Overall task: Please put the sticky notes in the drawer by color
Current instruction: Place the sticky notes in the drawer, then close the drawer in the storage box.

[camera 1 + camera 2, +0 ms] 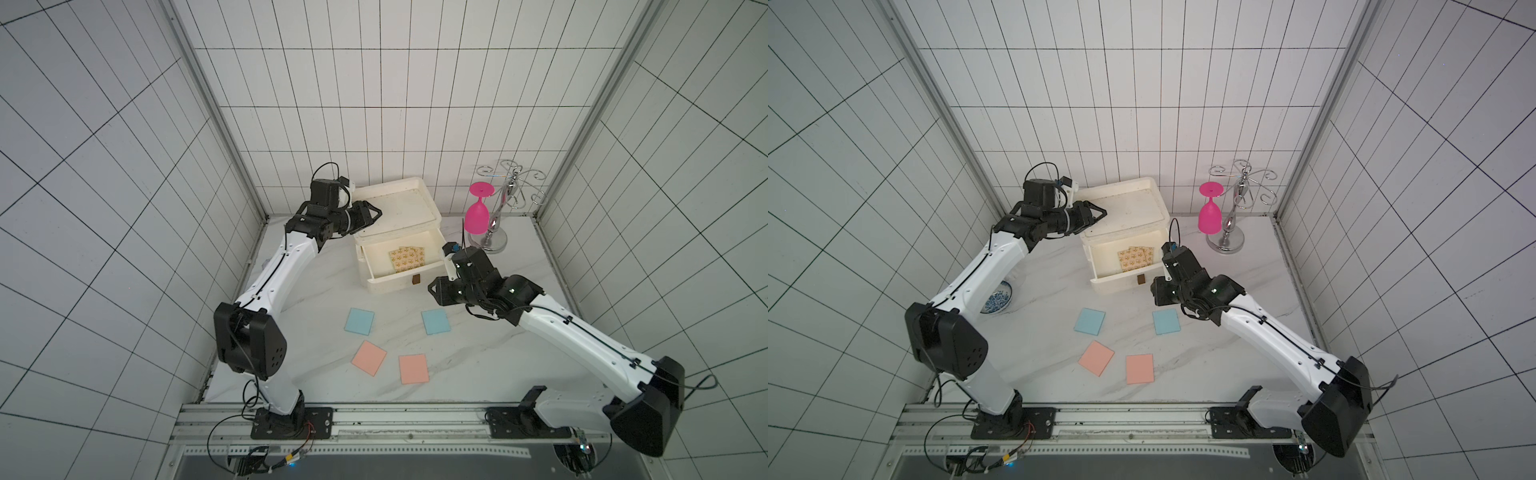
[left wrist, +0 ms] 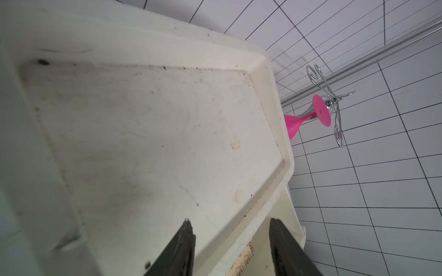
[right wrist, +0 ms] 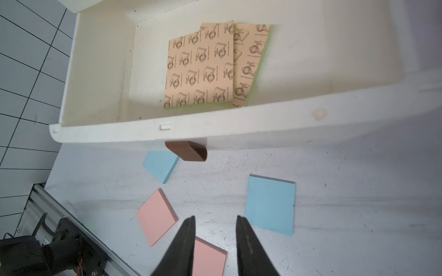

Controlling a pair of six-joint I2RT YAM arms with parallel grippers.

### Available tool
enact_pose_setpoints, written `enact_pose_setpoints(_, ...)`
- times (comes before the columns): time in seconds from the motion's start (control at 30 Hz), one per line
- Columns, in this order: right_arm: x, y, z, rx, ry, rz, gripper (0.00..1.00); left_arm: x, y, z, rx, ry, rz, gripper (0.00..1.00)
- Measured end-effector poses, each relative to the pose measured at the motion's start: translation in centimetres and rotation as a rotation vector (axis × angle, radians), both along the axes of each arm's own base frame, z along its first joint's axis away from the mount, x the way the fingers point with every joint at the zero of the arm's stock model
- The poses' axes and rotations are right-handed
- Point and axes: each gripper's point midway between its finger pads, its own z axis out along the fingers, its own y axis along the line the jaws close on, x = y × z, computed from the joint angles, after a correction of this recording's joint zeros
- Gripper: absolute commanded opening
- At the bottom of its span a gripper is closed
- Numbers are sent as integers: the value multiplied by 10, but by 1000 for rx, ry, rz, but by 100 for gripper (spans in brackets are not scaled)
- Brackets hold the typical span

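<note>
Sticky notes (image 1: pixel 436 322): two kraft pads (image 3: pixel 199 69) with printed logos and green sheet edges lie overlapped in the pulled-out top drawer (image 3: pixel 215 133) of the cream plastic drawer chest (image 1: pixel 390 286), at 12 o'clock on the table. Two blue pads (image 1: pixel 359 321) at 7 and 5 o'clock of the chest, two pink pads (image 1: pixel 369 358) further toward 6, all flat on the glossy marble-look tabletop (image 1: pixel 469 374). Likely handling: light, thin matte paper blocks, stiffish, top sheets may curl or peel; almost no height to grab, so pinch across one edge or corner, tips low. Chest scuffed, speckled; brown tab handle (image 3: pixel 189 150) small, scooped. Left gripper (image 1: pixel 374 212) at 9 o'clock edge of the lid (image 2: pixel 267 78), jaws apart in the air above it, no clamping seen. Right gripper (image 3: pixel 215 218) at chest's 4 o'clock, jaws apart, nothing between
</note>
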Motion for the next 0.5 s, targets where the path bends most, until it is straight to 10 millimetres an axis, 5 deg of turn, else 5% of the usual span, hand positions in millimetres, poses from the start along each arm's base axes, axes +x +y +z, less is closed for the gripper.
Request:
enact_pose_setpoints(0.2,14,20,-8,11,-31,2,33,0,-29,-23,56,32,-65,53)
enact_pose_setpoints(0.5,30,37,-17,26,-53,0,33,2,-30,-26,57,2,-76,53)
